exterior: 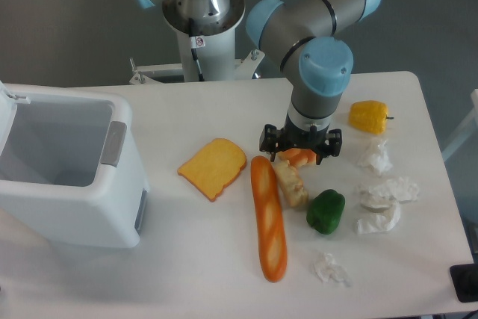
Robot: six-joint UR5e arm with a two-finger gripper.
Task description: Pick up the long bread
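1. Camera view, tool: the gripper (300,149) is hanging low over the table (187,274), fingers pointing down, directly above a small orange piece (300,157). How far the jaws are standing apart cannot be told from here; nothing is showing as gripped.
2. Just beside the tool, below-left: a short beige chunk (292,185) is lying against the target's upper end.
3. Target: the long bread (269,218) is lying flat on the table, untouched, its long axis running nearly top to bottom in the picture, upper end near the gripper's left side.
4. Judgement: the coming move is calling for a further descent, jaws closing across the narrow width.
5. Farther out: toast slice (213,167), green pepper (326,211).
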